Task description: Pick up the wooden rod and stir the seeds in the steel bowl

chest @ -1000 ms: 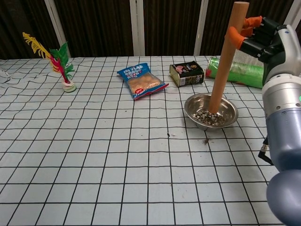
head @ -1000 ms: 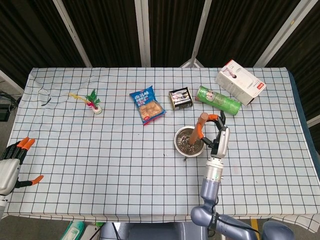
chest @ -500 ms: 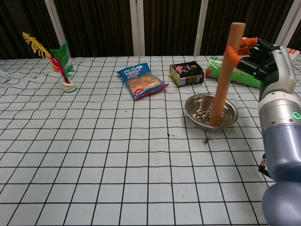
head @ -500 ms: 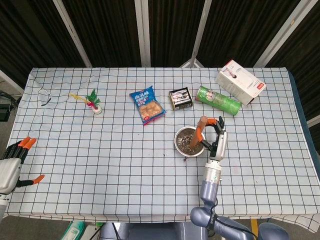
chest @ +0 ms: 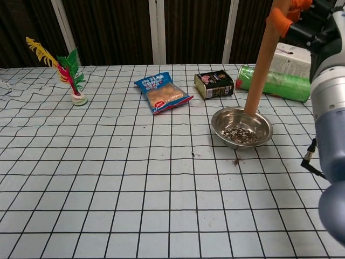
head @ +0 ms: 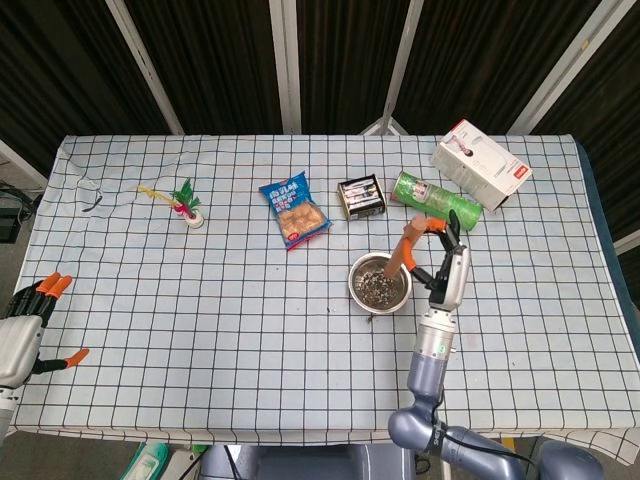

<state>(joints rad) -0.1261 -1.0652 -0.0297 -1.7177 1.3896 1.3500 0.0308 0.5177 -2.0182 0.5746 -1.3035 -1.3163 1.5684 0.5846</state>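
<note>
— Since half a second ago, has the rod (chest: pixel 261 66) moved?

— Yes; its lower end has gone from inside the bowl (chest: pixel 263 123) to above it, and the right hand (head: pixel 444 256) has risen with it, so that in the chest view the rod's top is cut off by the frame.

— Is the right hand gripping it?

— It is; orange fingertips (chest: pixel 281 17) are wrapped round the rod near its upper end; the rod leans, top tilted toward the hand, foot lifted clear above the bowl.

— And the seeds (chest: pixel 239 134)?

— Heaped toward the near side of the bowl, apart from the rod's foot; a few bits lie on the surface (chest: pixel 108 178) just in front of the bowl.

— The left hand (head: pixel 28 318)?

— At the near left edge in the head view, well away from everything; it holds nothing, fingers spread.

— What else lies about?

— Beyond the bowl, a dark tin (chest: pixel 214 84) and a green tube (chest: pixel 275 83) on its side, with a white box (head: pixel 481 164) behind the tube; a blue snack bag (chest: pixel 163 93) left of the tin; a feathered shuttlecock (chest: pixel 71 75) stands far left.
</note>
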